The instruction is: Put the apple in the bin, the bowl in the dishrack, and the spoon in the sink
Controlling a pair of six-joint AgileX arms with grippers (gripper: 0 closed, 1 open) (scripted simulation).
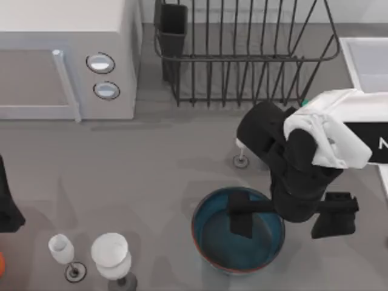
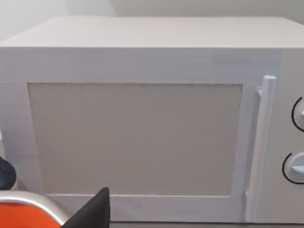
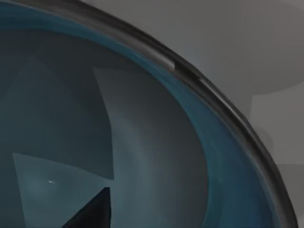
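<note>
Your right tool (image 1: 284, 217) straddles the rim of the bowl (image 1: 213, 239), fingers spread, gripping nothing yet. The bowl sits on the desk at five o'clock; the dishrack (image 1: 242, 54) at twelve holds nothing.

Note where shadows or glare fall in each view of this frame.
Top view: soft shadows of the right arm lie on the table and inside the bowl. Left wrist view: the microwave is evenly lit, no glare. Right wrist view: angular shadows cross the bowl's glossy blue interior, with a highlight on its rim.
</note>
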